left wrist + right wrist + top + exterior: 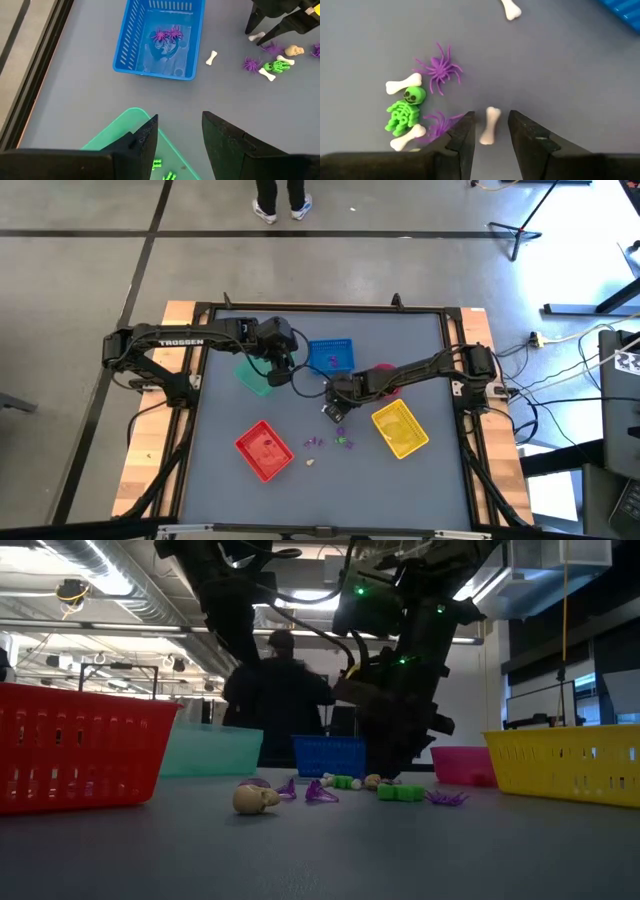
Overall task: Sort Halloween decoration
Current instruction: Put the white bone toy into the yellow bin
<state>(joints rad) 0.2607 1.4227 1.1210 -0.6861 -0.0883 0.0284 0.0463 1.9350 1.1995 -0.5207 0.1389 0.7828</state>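
Grey table (pixel 250 490): right gripper (pixel 490 131) low, fingers straddling white bone (pixel 490 125).

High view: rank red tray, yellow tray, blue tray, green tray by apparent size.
1-2. red tray and yellow tray: look alike, no ranking.
3. blue tray.
Green tray: partly hidden under the left arm, so unsure.

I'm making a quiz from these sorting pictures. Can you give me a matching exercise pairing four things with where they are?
Things:
1. blue tray
2. green tray
3. white bone
4. left gripper

Places:
A. between the right gripper's open fingers
B. above the green tray's edge
C. holds purple spiders
D. holds small green trinkets

Pairs: 1-C, 2-D, 3-A, 4-B
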